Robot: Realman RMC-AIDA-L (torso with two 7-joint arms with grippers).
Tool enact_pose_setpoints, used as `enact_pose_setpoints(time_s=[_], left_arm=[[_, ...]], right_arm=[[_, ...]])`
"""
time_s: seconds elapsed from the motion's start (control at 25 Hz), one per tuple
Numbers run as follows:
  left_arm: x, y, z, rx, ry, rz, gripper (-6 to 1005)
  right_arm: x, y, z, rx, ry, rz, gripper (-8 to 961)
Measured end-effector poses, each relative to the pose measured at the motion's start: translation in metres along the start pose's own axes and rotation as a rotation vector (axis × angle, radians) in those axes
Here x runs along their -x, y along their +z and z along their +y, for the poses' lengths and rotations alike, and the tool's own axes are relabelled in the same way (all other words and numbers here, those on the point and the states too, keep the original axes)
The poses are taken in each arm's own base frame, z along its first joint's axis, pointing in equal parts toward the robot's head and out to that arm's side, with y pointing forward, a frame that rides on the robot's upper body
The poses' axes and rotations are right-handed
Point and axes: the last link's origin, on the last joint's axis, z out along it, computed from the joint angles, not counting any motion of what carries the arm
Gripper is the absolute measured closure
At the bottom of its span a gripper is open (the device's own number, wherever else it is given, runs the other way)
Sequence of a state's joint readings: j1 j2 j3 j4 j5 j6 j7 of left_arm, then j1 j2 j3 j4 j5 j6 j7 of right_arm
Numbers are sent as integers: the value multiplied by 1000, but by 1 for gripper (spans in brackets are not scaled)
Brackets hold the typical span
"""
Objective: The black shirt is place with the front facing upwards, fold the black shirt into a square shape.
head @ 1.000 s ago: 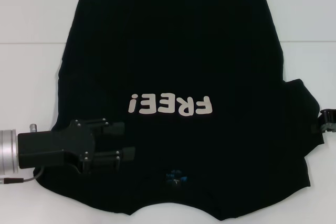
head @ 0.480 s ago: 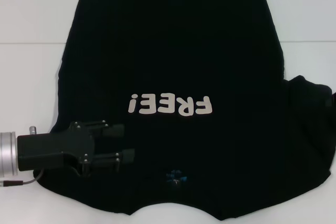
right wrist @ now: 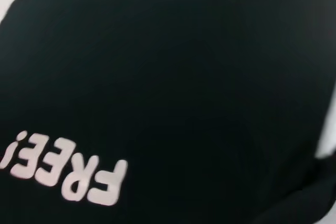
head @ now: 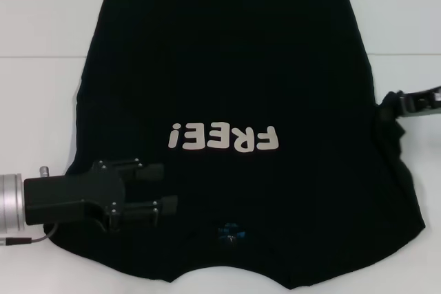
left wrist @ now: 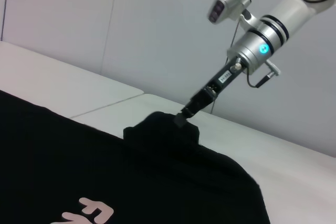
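Shirt [head: 227, 74] flat on bench [head: 41, 25], print up. Right gripper [head: 394, 101] jaws clamped on its right sleeve, lifted. Left gripper [head: 160, 185] jaws open over its near-left part.

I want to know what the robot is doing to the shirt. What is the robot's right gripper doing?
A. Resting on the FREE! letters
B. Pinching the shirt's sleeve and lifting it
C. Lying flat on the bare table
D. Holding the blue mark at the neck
B: the right gripper is shut on a raised peak of the black shirt at its right sleeve.
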State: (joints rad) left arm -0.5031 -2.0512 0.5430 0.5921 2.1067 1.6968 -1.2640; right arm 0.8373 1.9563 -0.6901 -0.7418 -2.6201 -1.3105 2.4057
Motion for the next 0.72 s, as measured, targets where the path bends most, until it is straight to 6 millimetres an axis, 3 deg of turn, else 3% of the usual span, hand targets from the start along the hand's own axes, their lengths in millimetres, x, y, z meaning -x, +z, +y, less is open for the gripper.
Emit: enact_pose_setpoints(time_s=[0.32, 0.52, 0.72], left_arm=[[2, 0, 1, 0, -4, 0, 292], [2, 0, 2, 0, -7, 2, 292], [2, -3, 0, -20, -80, 26, 292]], right_arm=[[12, 24, 39, 20, -136, 51, 883], [8, 28, 46, 67, -134, 31, 853], [-4, 22, 42, 211, -83, -94, 822]])
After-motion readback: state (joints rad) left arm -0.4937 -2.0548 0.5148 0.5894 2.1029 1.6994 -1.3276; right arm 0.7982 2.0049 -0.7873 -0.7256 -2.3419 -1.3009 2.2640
